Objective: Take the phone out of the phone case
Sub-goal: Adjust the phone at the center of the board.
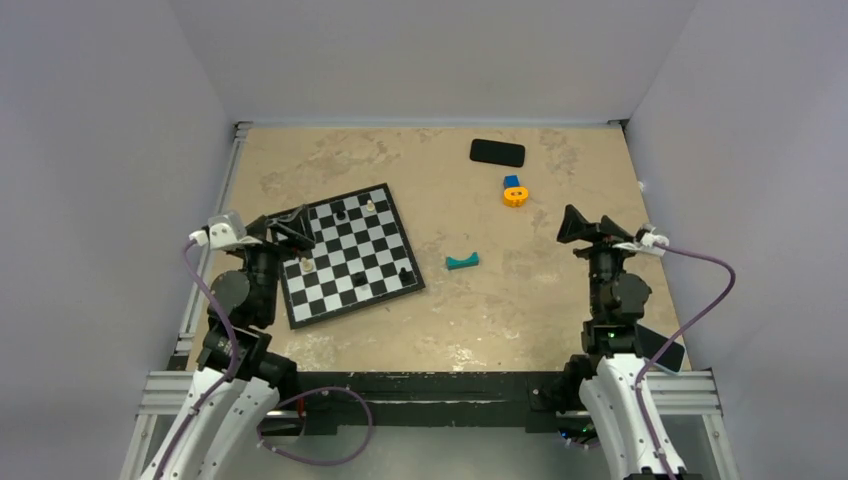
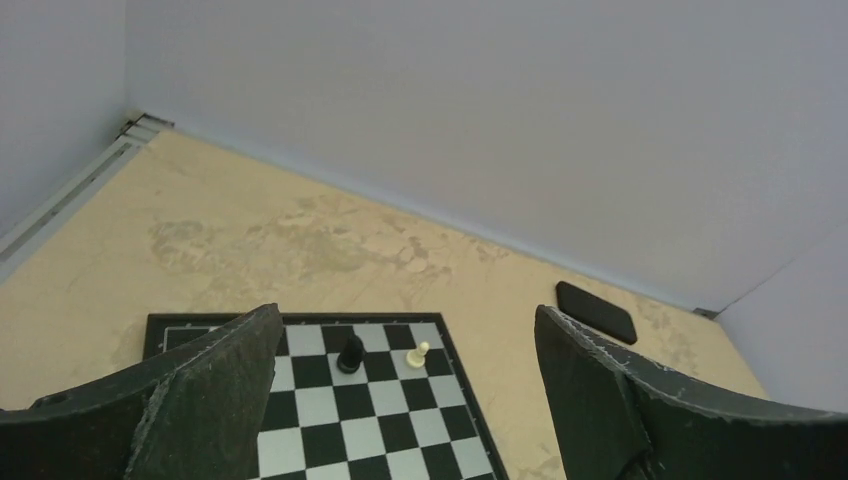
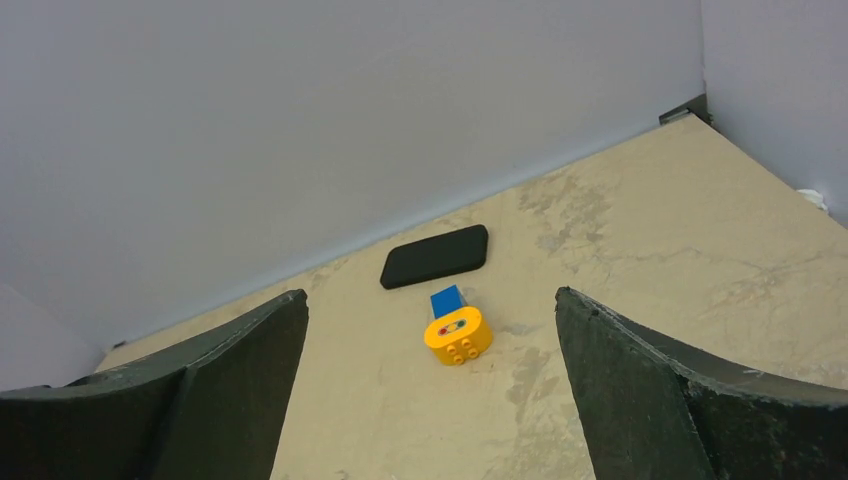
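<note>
Left gripper (image 1: pixel 300 228) (image 2: pixel 405 320): jaws spread wide, holding nothing, touching nothing; they hang above the chessboard (image 1: pixel 350 255), with a black piece (image 2: pixel 350 353) and a white piece (image 2: pixel 418 352) showing in the gap.
Right gripper (image 1: pixel 566 226) (image 3: pixel 430 298): jaws spread just as wide, empty, over the bare table (image 1: pixel 560 300).
Phone case (image 1: pixel 497 152) (image 2: pixel 596 312) (image 3: pixel 435 256): lies flat, well ahead of the right jaws and in line with their gap, near the far wall; from the left jaws it lies far ahead, beyond the right finger.
Long axis: crosswise to the right jaws' gap, roughly along the far wall, slightly slanted.
Which end leads: cannot tell; only a plain black face shows, camera holes too small to make out.
Between jaws and case: a yellow-and-blue toy block (image 1: pixel 514 192) (image 3: pixel 456 330), just short of the case.
</note>
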`<state>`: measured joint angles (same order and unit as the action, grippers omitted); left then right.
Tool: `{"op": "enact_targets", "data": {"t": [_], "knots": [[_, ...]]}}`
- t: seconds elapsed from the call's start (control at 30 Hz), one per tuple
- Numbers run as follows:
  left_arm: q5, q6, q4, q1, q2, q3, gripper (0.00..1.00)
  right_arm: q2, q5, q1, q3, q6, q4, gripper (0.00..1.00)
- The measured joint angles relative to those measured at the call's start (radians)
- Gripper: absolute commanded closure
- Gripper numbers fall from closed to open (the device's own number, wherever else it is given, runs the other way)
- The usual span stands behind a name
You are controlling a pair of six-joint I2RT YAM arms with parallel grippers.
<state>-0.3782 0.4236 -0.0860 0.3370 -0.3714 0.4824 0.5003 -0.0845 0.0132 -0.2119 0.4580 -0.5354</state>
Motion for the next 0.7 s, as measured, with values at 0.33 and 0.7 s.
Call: {"op": "enact_targets", "data": {"t": [0.33,0.7], "knots": [[-0.193,0.199,0.396,0.0,-0.13,0.259,0.0,0.176,-0.078,0.0,-0.266,0.086,0.252,0.02],[-0.119,0.286,0.554,0.0,-0.022,0.283,0.0,0.414,-0.097,0.0,-0.462,0.148,0.57,0.02]]}}
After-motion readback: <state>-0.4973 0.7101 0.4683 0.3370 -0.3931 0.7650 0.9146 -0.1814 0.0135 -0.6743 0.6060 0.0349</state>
